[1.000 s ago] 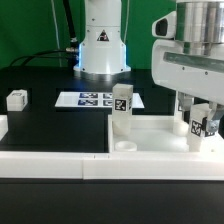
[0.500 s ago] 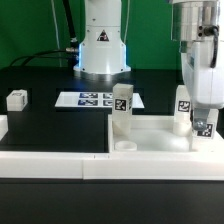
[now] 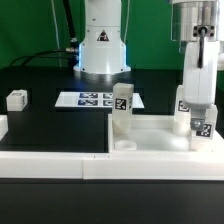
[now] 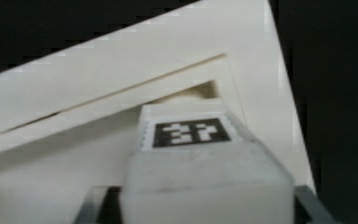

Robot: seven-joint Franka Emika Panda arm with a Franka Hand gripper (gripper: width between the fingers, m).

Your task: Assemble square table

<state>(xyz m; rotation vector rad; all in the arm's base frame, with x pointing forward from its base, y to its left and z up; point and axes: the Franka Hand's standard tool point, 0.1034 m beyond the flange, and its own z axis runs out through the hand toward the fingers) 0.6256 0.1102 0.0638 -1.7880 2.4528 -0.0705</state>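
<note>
So far two legs are standing in the tabletop [image 3: 150,135]; the gripper [image 3: 199,120] is gripping a third leg [image 4: 201,160] at right; a fourth [image 3: 16,99] is lying loose at left.

1. Black table [image 3: 50,135] — dark, matte.
2. On it: tabletop [image 3: 155,138], marker board [image 3: 92,100], a loose leg [image 3: 16,99] — well apart from the tabletop.
3. Border wall [image 3: 50,165] along the front edge.
</note>
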